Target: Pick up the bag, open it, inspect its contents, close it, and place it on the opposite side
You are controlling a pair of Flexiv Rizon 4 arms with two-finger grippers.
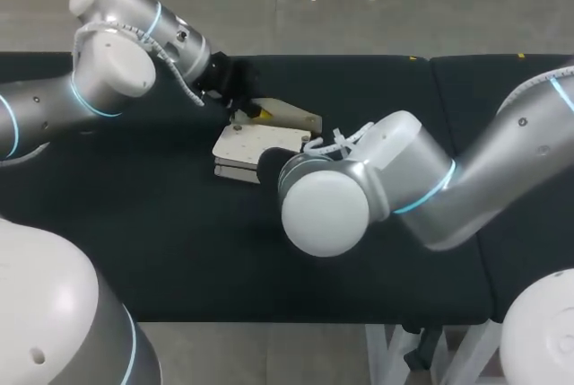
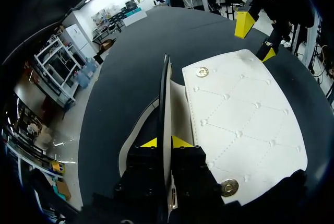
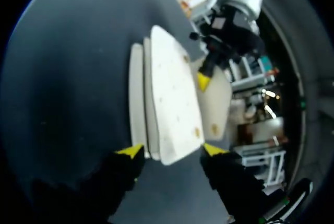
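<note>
White quilted flap bag (image 1: 244, 147) with brass-coloured snaps lies on the black padded counter (image 1: 134, 223), upper middle of the head view's frame, its flap (image 2: 166, 98) raised on edge. Opening looks to be the step in hand: the left claw (image 2: 168, 143) is pinched tight on the flap's thin rim, while the right claw (image 3: 171, 151) stands spread wide astride the bag's other end, gripping nothing. Next, the flap probably needs drawing further back with the body held down.
</note>
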